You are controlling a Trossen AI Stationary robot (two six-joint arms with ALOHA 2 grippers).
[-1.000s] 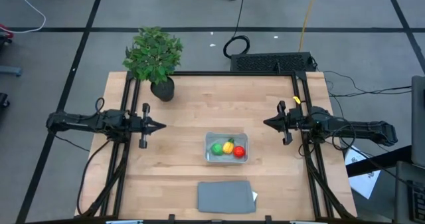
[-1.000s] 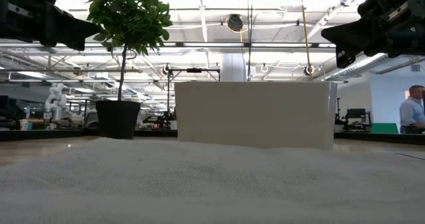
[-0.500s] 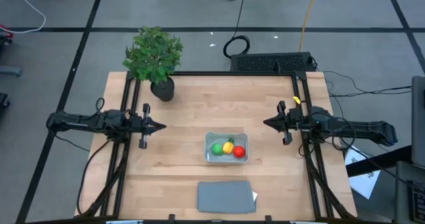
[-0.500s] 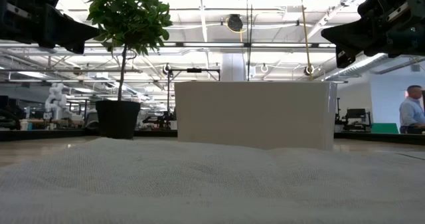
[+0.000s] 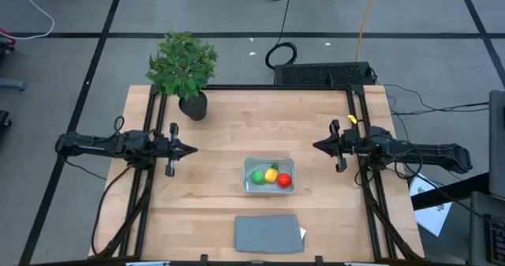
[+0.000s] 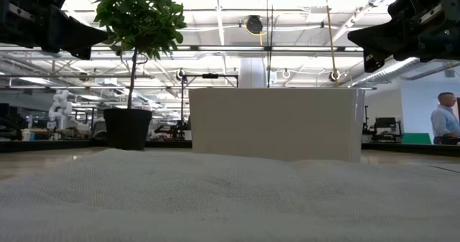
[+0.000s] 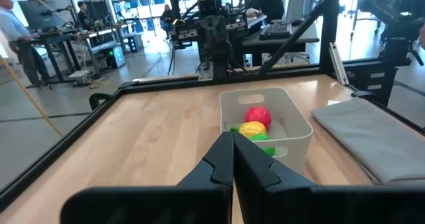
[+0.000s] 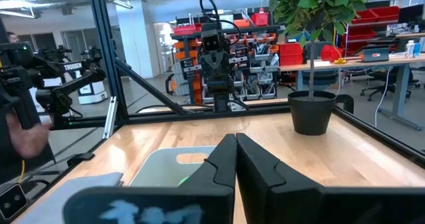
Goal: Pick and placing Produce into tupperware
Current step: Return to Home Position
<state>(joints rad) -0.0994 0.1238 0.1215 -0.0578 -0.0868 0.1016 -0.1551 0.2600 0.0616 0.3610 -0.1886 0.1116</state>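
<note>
Lengthwise, the tupperware (image 5: 268,161) runs side to side; left hand (image 5: 194,149) and right hand (image 5: 316,146) each pressed together.

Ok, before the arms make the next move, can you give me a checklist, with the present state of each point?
1. Green ball, yellow piece with green tip and red ball all inside the clear tub: ok.
2. Left gripper: fingers shut, holding nothing: ok.
3. Right gripper: fingers shut, holding nothing: ok.
4. Both grippers apart from the tub, one at each side of the table: ok.
5. Grey cloth lies flat on the table, apart from the tub: ok.
6. Potted plant upright at a corner on the left arm's side: ok.
</note>
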